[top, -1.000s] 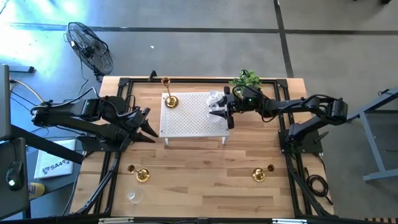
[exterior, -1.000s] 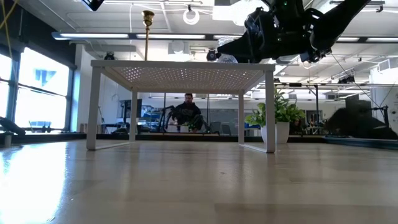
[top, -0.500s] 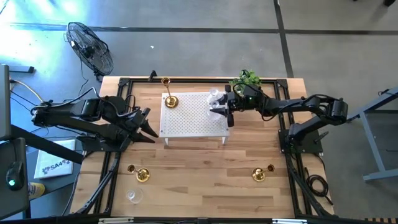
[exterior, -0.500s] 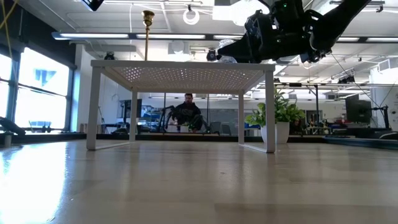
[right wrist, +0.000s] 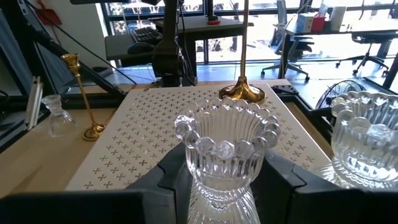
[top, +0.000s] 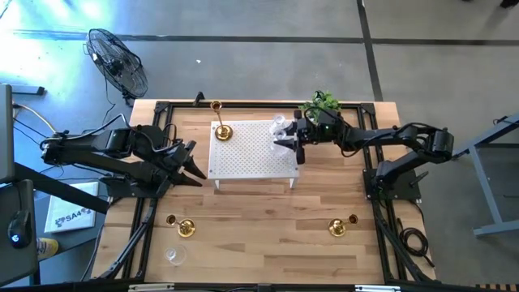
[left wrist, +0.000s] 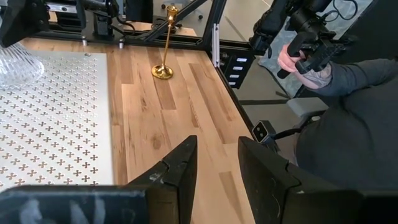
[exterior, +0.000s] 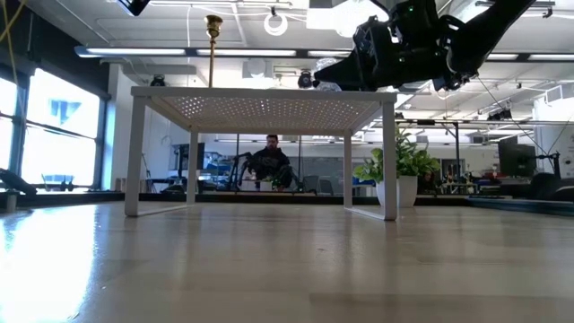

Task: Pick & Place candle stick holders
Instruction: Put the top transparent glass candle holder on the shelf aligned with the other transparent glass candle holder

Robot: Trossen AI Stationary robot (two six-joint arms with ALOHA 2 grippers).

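A white perforated stand [top: 251,154] sits mid-table. A tall gold candle stick holder [top: 221,131] stands on its far left corner by its round base, and a clear glass holder [right wrist: 367,140] stands on its far right part. My right gripper [top: 288,146] hovers over the stand's right side, shut on a second clear glass holder [right wrist: 225,146]. Two more gold holders [top: 185,229] [top: 338,228] and a glass one [top: 174,256] stand on the table near its front. My left gripper [top: 195,169] waits open, left of the stand, with nothing between its fingers [left wrist: 180,165]. My right gripper pinches the glass holder's ribbed stem [right wrist: 221,186], just under the beaded bowl, between its two fingers. The fingers come in about level from the table's right side. The holder stays upright. The gripper hides its foot, so whether it rests on the stand cannot be told.
A small green plant [top: 322,104] stands at the far edge, close behind my right arm. Black frame rails run along the table's edges. A person [left wrist: 348,124] holding hand controls sits beyond the table's front edge. Bare wood lies in front of the stand.
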